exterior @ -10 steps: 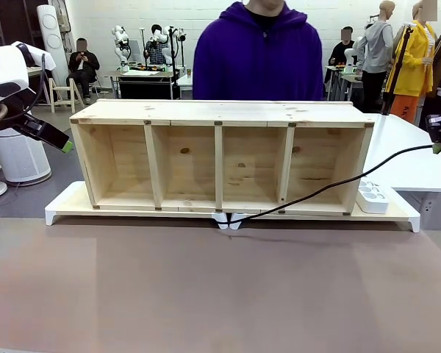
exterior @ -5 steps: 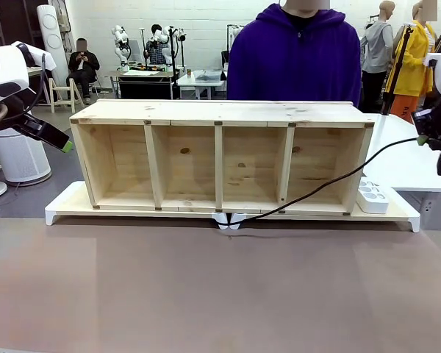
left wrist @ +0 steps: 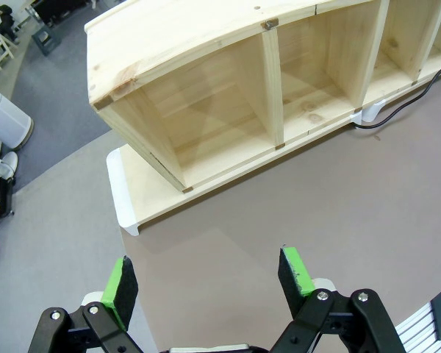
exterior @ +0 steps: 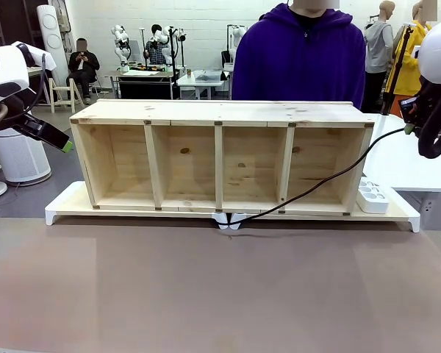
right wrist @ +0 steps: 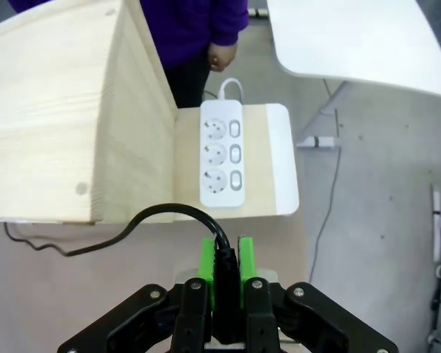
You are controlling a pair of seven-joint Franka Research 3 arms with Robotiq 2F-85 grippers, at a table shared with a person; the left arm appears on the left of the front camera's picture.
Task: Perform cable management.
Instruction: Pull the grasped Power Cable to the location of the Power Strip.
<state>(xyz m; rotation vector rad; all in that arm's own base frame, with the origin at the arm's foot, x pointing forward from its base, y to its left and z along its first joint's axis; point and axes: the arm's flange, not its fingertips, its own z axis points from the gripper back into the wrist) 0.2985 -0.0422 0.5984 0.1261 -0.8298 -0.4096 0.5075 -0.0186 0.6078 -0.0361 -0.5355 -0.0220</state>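
Pine shelf (exterior: 220, 110) sits on a pale wood base board (exterior: 65, 204). Front view: cable (exterior: 323, 183) drops from the right gripper (exterior: 409, 128) down-left to the board's front edge at mid-shelf. Left gripper (exterior: 65, 145) hangs off the shelf's left end, well apart from the cable. A person (exterior: 301, 59) in a purple hoodie stands behind the shelf.

Left wrist view: pads (left wrist: 120, 283) are spread wide with nothing between them. Shelf is beyond the fingertips, cable far ahead to their right.

Right wrist view: both fingers (right wrist: 206, 259) are pinched narrow on the cable, which arcs out past the fingertips and curls left. White power strip (right wrist: 222, 162) lies just ahead of the fingertips.
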